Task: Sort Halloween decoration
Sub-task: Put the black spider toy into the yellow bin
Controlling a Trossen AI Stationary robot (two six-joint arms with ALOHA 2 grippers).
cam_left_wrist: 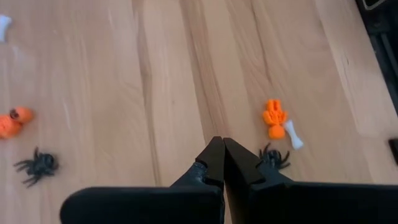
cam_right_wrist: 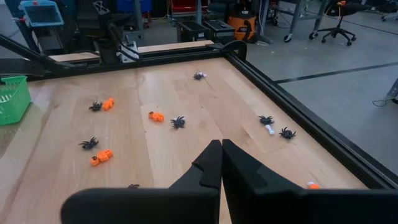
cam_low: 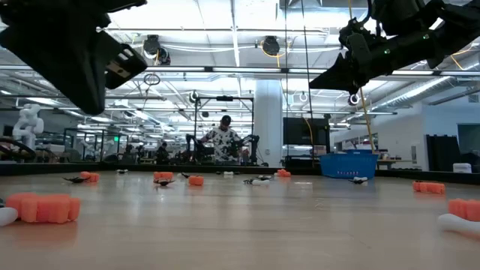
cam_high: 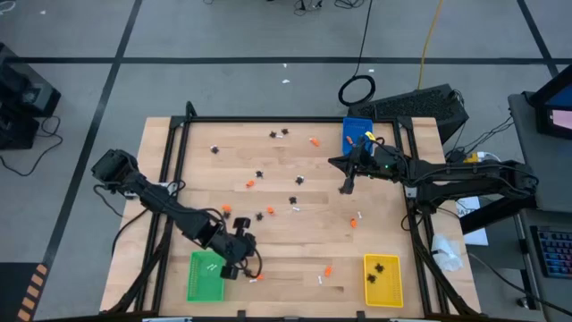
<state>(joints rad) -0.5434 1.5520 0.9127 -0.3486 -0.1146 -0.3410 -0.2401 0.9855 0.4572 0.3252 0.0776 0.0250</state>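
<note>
**Inspector:** State of the left gripper (cam_left_wrist: 222, 144)?

**Assistant:** Fingers pressed together, nothing between them. It hangs above the wood just beside the green tray (cam_high: 206, 275). Right ahead of the tips lie an orange lump (cam_left_wrist: 273, 118) and a bone (cam_left_wrist: 292, 134), touching or nearly so; a spider (cam_left_wrist: 273, 157) sits close beside one finger. Another spider (cam_left_wrist: 36, 165) and a second orange lump (cam_left_wrist: 12, 122) lie well off to the other side.

**Inspector:** And the right gripper (cam_right_wrist: 221, 149)?

**Assistant:** Also closed and empty, held over the table near the blue tray (cam_high: 356, 130). Beyond its tips the trinkets are scattered: a spider (cam_right_wrist: 178, 122) next to an orange lump (cam_right_wrist: 156, 116), and a spider-and-bone pair (cam_right_wrist: 268, 124) toward the rail.

**Inspector:** Progress?

**Assistant:** Judged early to middling. The yellow tray (cam_high: 382, 279) holds a few dark pieces; most trinkets remain loose on the table (cam_high: 295, 241).

**Inspector:** Recommendation for the next pick?

**Assistant:** For the left arm, I would take the bone, as the green tray beside it appears to hold white pieces, though that is hard to confirm. The fingers must part first, then straddle the bone alone across its narrow shaft. Risk noted: the lump crowds it, so a careless close could clamp both or flick one away. Descend squarely, close gently, confirm one piece held before lifting.
</note>
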